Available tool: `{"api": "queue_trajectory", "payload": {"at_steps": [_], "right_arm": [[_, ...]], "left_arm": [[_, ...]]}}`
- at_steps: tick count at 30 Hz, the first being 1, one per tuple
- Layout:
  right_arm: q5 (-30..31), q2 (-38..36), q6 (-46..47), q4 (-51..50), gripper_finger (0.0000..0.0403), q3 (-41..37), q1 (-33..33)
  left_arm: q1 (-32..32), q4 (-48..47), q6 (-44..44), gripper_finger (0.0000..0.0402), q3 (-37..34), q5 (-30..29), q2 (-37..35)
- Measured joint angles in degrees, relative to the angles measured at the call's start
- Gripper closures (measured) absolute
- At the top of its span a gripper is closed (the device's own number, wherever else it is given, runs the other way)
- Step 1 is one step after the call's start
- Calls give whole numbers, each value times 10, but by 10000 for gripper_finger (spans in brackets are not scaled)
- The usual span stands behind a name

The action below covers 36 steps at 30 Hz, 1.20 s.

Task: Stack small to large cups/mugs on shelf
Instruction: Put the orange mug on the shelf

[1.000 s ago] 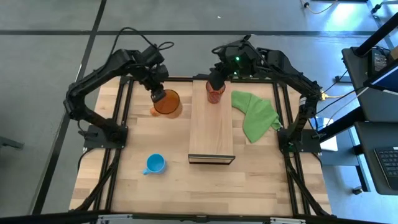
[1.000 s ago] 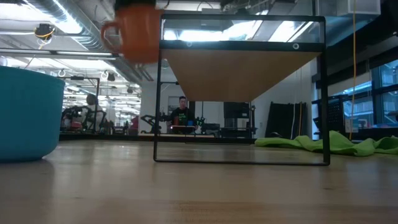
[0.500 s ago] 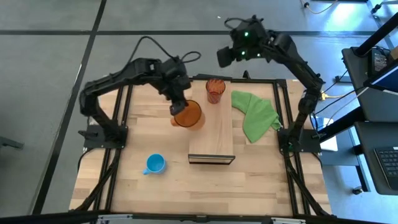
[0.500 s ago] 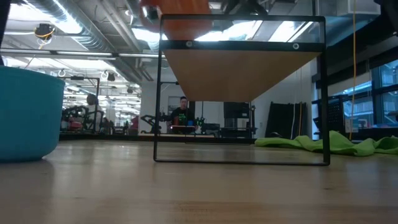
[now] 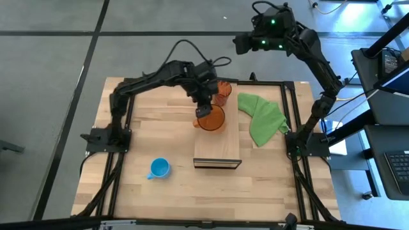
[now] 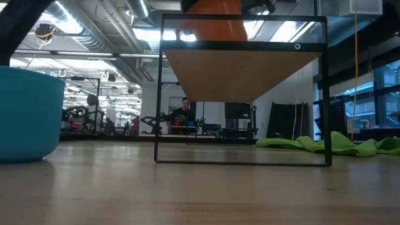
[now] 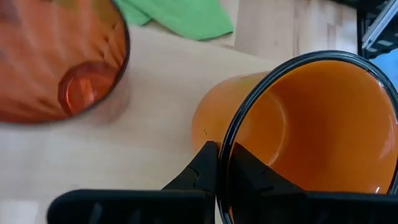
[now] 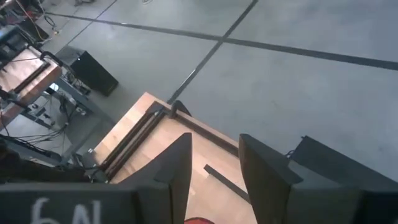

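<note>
Gripping orange mug (image 5: 212, 119) rim, left hand (image 5: 203, 111), over shelf (image 5: 217, 145)

Left tool (image 5: 203, 112) clamped mid-table, arm stretched across, right tool (image 8: 212, 163) raised, fingers parted

Two dark jointed arms, black looping cables, green indicator lights on the right arm

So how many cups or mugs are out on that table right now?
3. The orange mug is held by the left gripper over the shelf; the ribbed reddish-brown cup stands at the shelf's far end; the light blue mug sits on the table. None seems hidden.
</note>
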Motion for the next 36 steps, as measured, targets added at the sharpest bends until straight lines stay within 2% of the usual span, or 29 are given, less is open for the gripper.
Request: {"api": "queue_trajectory", "payload": {"at_steps": [6,17,22,30,36], "right_arm": [[0,0,-1,-36,269,0,0],[0,0,-4,-35,269,0,0],[0,0,-4,-36,269,0,0],[0,0,-4,-36,269,0,0],[1,0,-10,-36,269,0,2]], "left_arm": [[0,-5,22,389,77,-2,39],[3,-2,69,389,71,-15,64],[8,4,75,389,72,-36,69],[16,16,75,389,72,-36,71],[15,15,69,347,73,-8,71]]}}
